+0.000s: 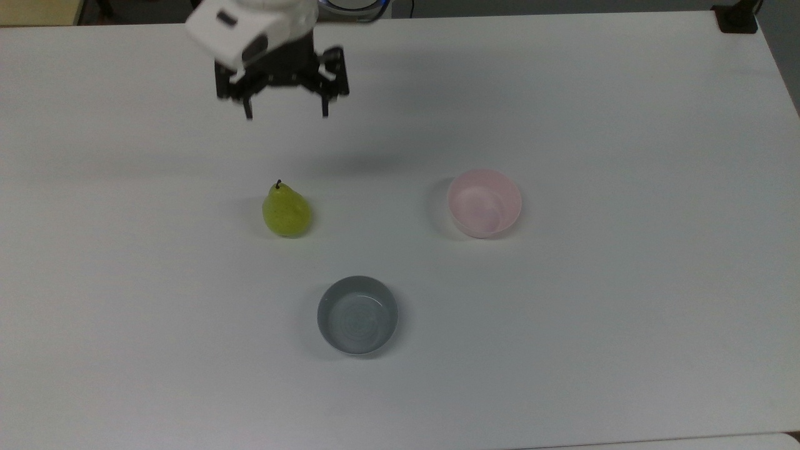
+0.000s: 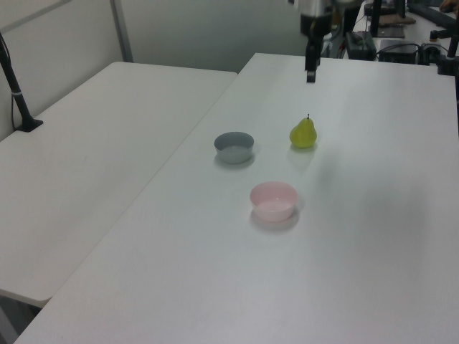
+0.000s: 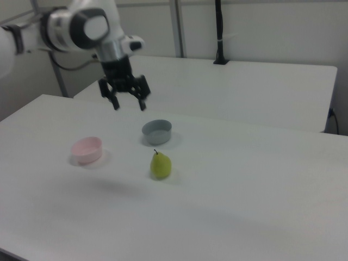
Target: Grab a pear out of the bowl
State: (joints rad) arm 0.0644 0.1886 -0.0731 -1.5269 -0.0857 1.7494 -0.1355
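The yellow-green pear (image 1: 286,213) stands upright on the white table (image 1: 562,344), stem up, also seen as the pear (image 2: 303,133) and the pear (image 3: 160,165). It sits outside both bowls. The pale pink bowl (image 1: 484,203) is empty, to the top view's right of the pear; the pink bowl (image 2: 273,201), the pink bowl (image 3: 87,149). My gripper (image 1: 286,115) hangs high above the table, well clear of the pear, open and holding nothing; the gripper (image 3: 129,105), the gripper (image 2: 310,74).
An empty grey bowl (image 1: 357,315) stands nearer the top view's lower edge, below and right of the pear; the grey bowl (image 2: 234,147), the grey bowl (image 3: 157,131). A second white table (image 2: 93,136) adjoins on the left view's left.
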